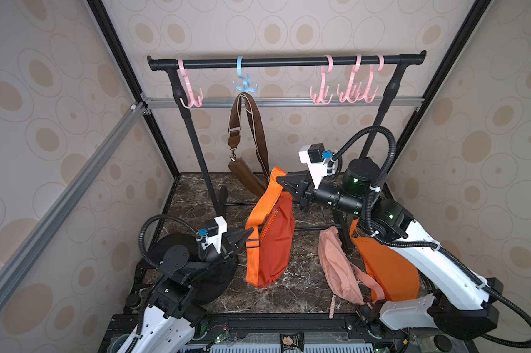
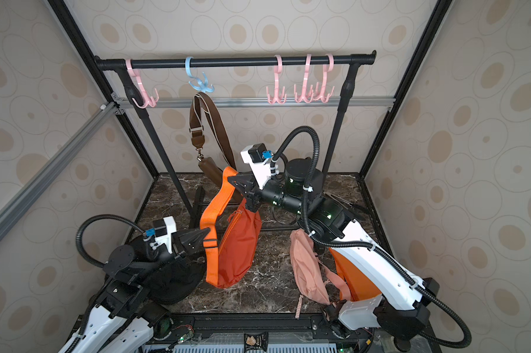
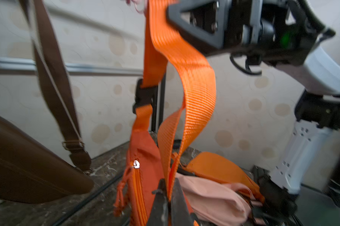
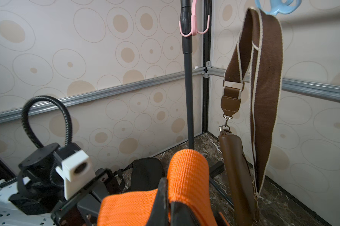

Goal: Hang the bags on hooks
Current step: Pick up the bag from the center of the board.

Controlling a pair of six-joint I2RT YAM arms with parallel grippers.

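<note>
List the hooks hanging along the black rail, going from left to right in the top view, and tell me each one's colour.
first pink hook → blue hook → second pink hook → third pink hook → fourth pink hook

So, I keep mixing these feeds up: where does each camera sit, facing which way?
Both top views: high in front, looking down at the rail and orange bag; left arm, right arm show.
Left wrist: on the left arm, looking up the orange strap at the right gripper; left gripper shows.
Right wrist: on the right arm, facing the brown bag and left arm; right gripper shows.
Shared by wrist views: orange strap, brown bag.
</note>
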